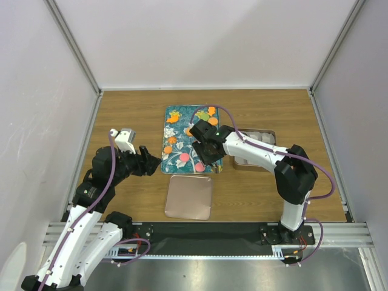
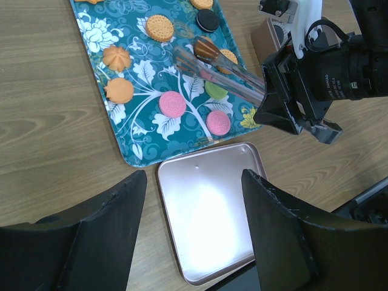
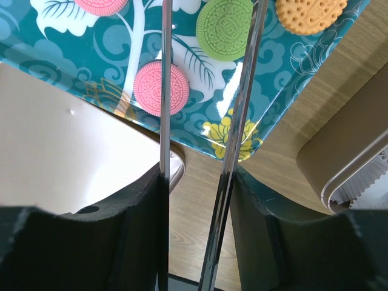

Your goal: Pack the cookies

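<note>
From above, the right tool [image 1: 209,153] hides part of the tray [image 1: 182,130] beneath it. In its wrist view the tongs [image 3: 165,91] run off the top edge, tips unseen. Three cookies [image 3: 100,5] ahead of the tool are cropped there, and the tin [image 3: 357,133] to its right too. One finger of the left tool [image 2: 194,194] masks the lid [image 2: 206,212] at its near right corner.

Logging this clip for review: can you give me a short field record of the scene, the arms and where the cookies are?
cookies: lying on the tray
tongs: clamped in right gripper, over the green cookie
left gripper: jaws open, empty, left of tray
lid: inside up, beside tray's near edge
tin: right of tray, partly hidden
</note>
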You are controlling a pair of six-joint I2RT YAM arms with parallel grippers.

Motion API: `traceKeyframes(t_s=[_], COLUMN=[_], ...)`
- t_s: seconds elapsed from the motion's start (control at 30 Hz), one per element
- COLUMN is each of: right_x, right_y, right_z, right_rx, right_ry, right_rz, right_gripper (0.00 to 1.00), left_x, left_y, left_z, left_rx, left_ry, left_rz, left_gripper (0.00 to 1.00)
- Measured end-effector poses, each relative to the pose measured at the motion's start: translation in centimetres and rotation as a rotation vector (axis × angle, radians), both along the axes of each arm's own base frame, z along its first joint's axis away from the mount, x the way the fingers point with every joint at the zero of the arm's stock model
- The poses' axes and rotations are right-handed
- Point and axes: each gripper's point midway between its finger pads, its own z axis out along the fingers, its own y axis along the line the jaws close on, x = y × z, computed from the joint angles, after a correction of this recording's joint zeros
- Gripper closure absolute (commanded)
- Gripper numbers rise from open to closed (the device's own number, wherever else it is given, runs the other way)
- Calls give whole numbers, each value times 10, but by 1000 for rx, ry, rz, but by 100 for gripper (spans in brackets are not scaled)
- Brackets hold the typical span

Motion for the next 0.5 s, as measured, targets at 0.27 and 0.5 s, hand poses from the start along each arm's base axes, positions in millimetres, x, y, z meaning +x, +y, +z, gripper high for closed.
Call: traceKeyframes(t_s=[0.27, 0.5], right_x=[0, 0], right_y=[0, 0], right_z=[0, 0], right_rx=[-1, -3], right_ry=[1, 1], right_rz=[1, 4], right_gripper=[55, 59], left_x=[0, 0], left_y=[0, 0], left_z=[0, 0], left_rx=[0, 0], left_ry=[0, -1], left_rz=[-2, -2], left_gripper=[30, 30])
